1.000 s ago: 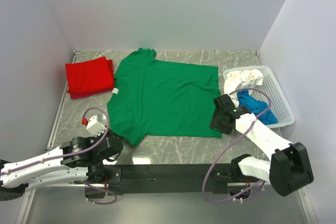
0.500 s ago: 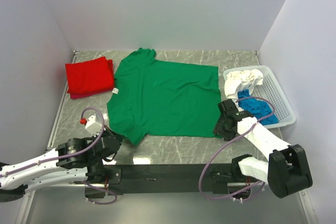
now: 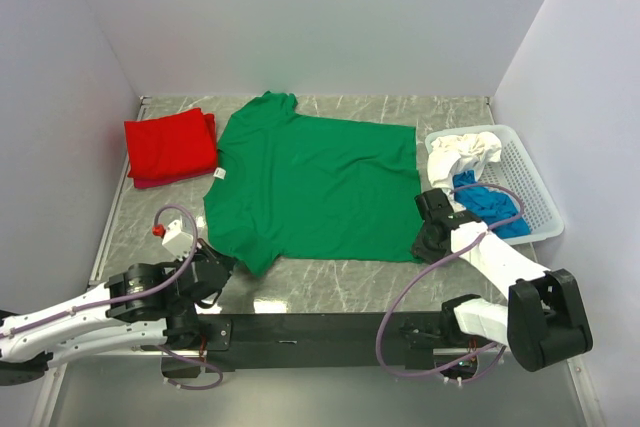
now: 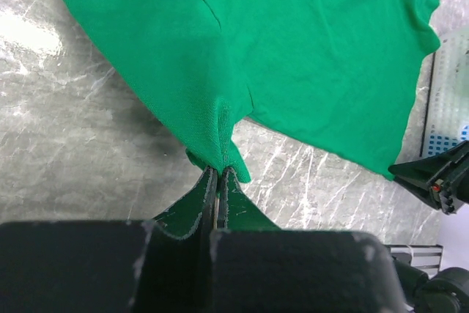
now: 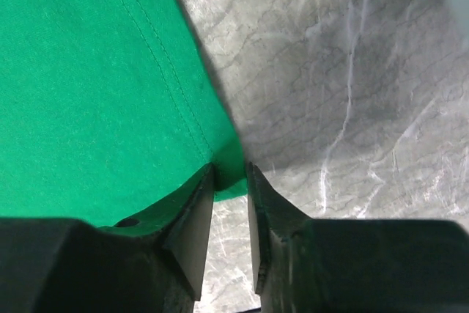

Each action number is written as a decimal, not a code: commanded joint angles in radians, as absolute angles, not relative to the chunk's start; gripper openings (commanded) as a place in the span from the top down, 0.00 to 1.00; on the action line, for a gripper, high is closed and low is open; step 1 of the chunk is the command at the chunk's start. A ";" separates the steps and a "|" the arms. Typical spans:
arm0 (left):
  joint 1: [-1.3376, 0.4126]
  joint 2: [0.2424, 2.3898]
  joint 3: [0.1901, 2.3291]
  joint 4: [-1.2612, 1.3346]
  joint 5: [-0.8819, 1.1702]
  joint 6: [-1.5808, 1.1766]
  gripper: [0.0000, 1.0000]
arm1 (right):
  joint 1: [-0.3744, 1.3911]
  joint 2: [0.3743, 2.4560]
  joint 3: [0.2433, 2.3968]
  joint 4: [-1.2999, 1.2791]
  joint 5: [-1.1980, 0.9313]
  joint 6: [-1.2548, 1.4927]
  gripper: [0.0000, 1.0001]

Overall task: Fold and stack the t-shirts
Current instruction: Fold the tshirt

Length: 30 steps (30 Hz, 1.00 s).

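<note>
Fingers (image 4: 187,214) pinch shirt (image 4: 293,49); overhead hides it.

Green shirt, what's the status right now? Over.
Left pincer shut on green shirt, sleeve edge. Right pincer astride its hem corner, jaws slightly apart. Shirt flat, nothing on it.

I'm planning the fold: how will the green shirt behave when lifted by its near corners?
Probably floppy: the green shirt bunches into a peak where the left gripper pinches it. Lifted by two corners, its middle would likely sag, since it lies as thin, wrinkled cloth.
</note>
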State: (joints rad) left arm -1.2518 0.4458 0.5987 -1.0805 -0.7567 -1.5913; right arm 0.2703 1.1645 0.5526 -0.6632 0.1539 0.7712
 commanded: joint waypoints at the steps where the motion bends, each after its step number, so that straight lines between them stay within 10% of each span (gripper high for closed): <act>1: -1.256 0.426 0.597 -1.062 -0.761 -1.580 0.99 | 0.264 1.161 0.526 -0.647 0.163 0.799 0.69; 10: -1.256 0.410 0.595 -1.051 -0.756 -1.566 0.99 | 0.264 1.118 0.494 -0.657 0.163 0.818 0.74; 14: -1.256 0.410 0.595 -1.048 -0.753 -1.562 0.99 | 0.265 1.124 0.494 -0.652 0.155 0.807 1.00; 30: -1.258 0.311 0.586 -1.020 -0.726 -1.536 0.99 | 0.504 1.026 0.633 -0.899 0.337 0.949 1.00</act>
